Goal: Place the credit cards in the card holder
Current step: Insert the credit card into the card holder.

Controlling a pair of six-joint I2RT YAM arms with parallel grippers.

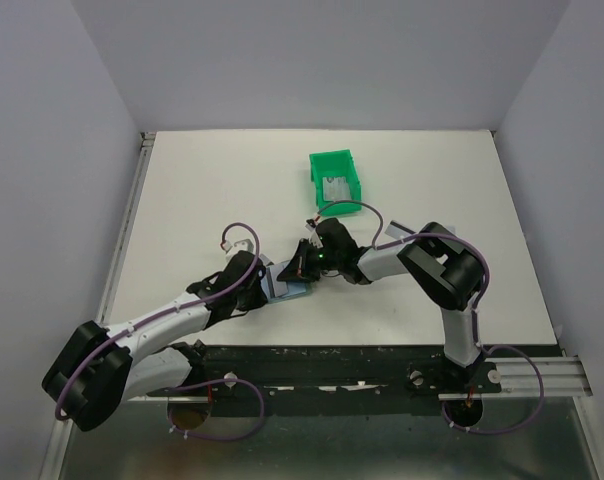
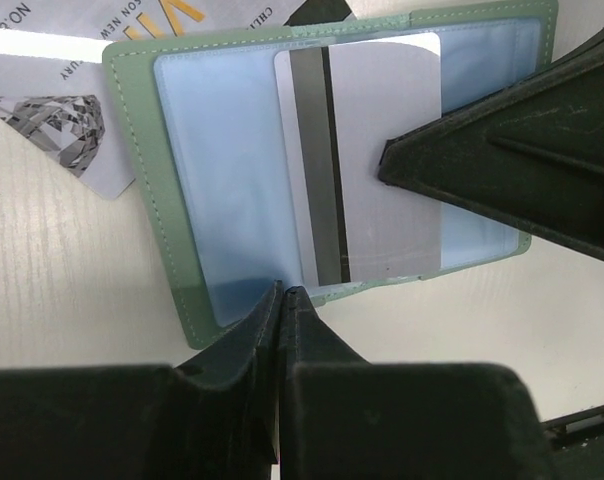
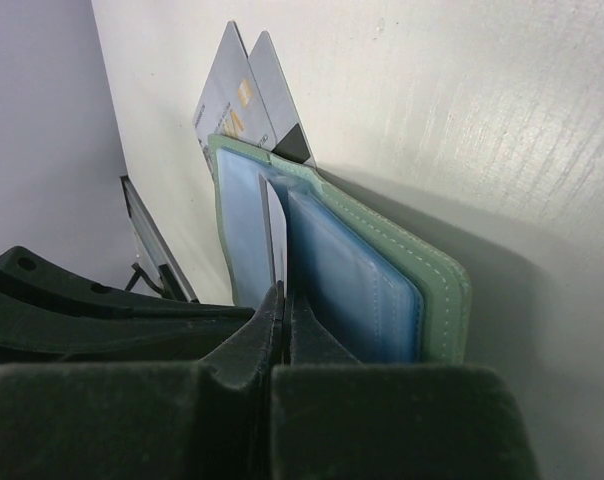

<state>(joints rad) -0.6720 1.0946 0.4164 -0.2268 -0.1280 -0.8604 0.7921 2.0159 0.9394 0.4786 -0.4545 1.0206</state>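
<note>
- Left wrist view shows you the card holder [image 2: 232, 200] lying open on the surface [image 2: 72, 290] with its pale blue pockets facing up.
- The left end effector [image 2: 284, 293] is pressed together on the holder's 6 o'clock edge. This probably pins it flat so it cannot slide.
- A credit card [image 2: 372, 100] lies across the right-hand pocket, its black stripe toward 9 o'clock.
- The right end effector [image 3: 279, 293] pinches that card from 3 o'clock, apparently to feed it in. You cannot tell whether it is under the sleeve yet.
- Two loose cards [image 2: 62, 110] poke out from beneath the holder at 10 o'clock.
- A green bin [image 1: 317, 170] stands at 12 o'clock, well apart.
</note>
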